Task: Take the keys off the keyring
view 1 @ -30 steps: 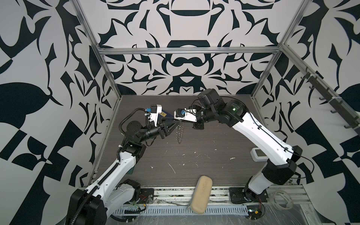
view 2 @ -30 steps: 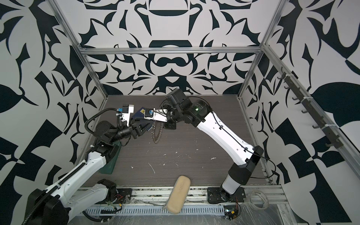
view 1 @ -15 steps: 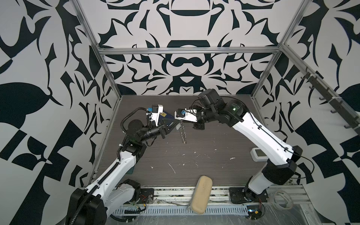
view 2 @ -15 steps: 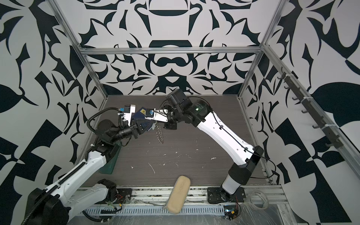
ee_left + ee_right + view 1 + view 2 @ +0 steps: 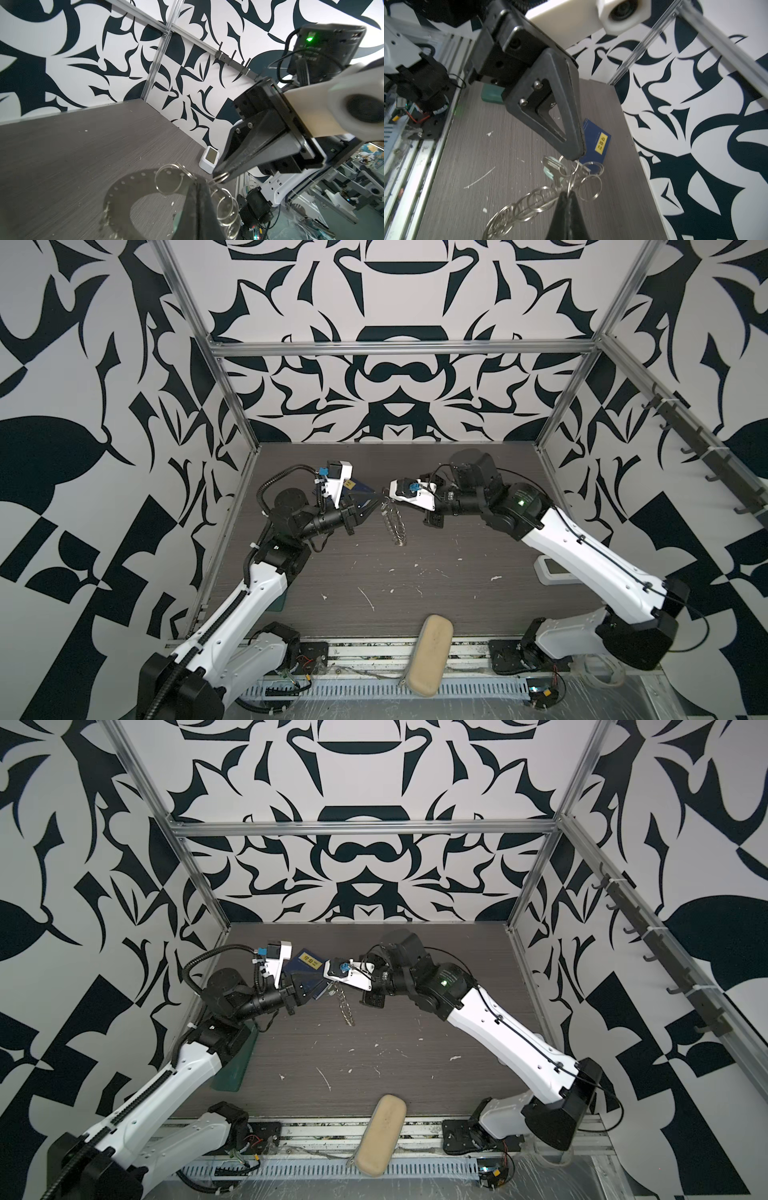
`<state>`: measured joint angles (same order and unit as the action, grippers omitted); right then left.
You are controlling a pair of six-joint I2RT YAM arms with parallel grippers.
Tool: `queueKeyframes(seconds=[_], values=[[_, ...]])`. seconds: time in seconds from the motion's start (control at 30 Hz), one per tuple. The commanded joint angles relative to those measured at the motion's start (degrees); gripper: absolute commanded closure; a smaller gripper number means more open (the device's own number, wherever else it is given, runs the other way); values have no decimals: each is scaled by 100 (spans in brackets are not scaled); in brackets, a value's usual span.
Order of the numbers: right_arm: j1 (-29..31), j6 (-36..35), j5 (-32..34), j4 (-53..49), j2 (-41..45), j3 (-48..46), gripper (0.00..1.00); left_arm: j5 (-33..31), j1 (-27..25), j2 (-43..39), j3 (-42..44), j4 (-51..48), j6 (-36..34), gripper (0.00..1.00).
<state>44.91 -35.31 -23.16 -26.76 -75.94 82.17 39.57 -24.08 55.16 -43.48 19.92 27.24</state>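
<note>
Left pincer (image 5: 575,155) has closed onto the keyring (image 5: 120,199); right pincer (image 5: 221,177) also grips it, keys (image 5: 551,169) dangling nearby.

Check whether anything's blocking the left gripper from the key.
Nothing visible does. The left gripper, shut, sits right beside the key on the keyring that the right gripper holds up.

Black-and-white patterned walls (image 5: 395,302), grey woodgrain floor (image 5: 457,597)
</note>
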Motion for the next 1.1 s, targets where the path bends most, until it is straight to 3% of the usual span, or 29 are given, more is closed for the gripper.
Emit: queueKeyframes(seconds=[0.0,0.23,0.43,0.77,1.07], values=[[-74,506,-503,1024,462,-413,100,-673,128,-212,-303,-752,-689,100],[-103,714,-478,1438,592,-935,100,-154,122,73,-1152,-1702,-1019,100],[-112,892,-523,1561,589,-1027,100,-234,-49,240,-1533,-2035,-1172,100],[-123,914,-470,1568,610,-973,70,-401,-291,270,-1613,-2222,-1265,100],[-122,1382,-211,1669,642,-913,67,-555,-291,318,-1639,-2298,-1284,100]])
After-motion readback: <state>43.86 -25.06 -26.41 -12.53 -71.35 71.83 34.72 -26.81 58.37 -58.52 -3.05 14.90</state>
